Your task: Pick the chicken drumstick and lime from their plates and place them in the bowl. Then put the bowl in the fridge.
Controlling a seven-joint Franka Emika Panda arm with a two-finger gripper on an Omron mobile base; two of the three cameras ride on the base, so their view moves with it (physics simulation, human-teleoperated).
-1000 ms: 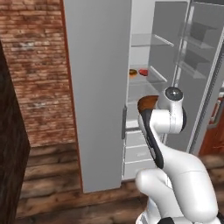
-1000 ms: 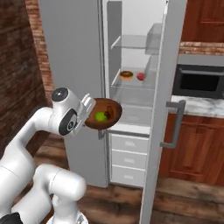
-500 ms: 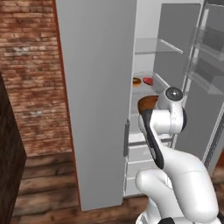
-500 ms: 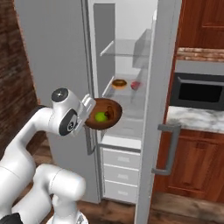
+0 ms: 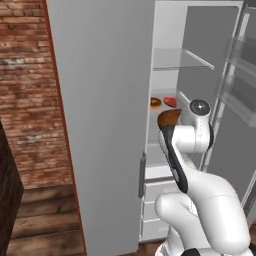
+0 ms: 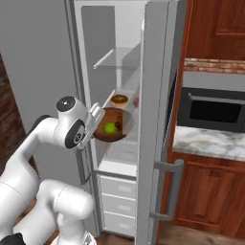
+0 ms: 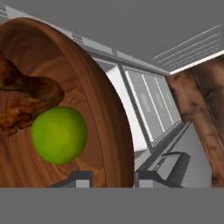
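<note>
Holding the bowl (image 7: 109, 127) by its rim: in the hand view the rim runs down between the two finger tips, one tip (image 7: 78, 178) inside the bowl, the other outside, so the jaws are nearly closed and clamped on the wall of the bowl. The gripper (image 7: 109, 179) sits at the near edge of the bowl, with the bowl's body extending away from it. Inside the bowl, the lime (image 7: 59, 134) rests just past the inner finger tip, and the chicken drumstick (image 7: 24, 103) lies touching the lime on its far side. In the right base view the bowl (image 6: 112, 125) hangs in front of the open fridge (image 6: 115, 72), roughly level with the middle shelf (image 6: 125, 105), lime (image 6: 110, 127) visible in it, gripper (image 6: 97, 122) on the side nearest the arm. Left base view shows the bowl (image 5: 168, 118) edge-on beside the wrist, at the fridge (image 5: 100, 125) opening. Two small items sit on that shelf behind the bowl, one brownish (image 6: 119, 99) and one red (image 5: 170, 102). A black oven (image 6: 210, 111) and marble tabletop (image 6: 208, 142) are to the right of the fridge door.
</note>
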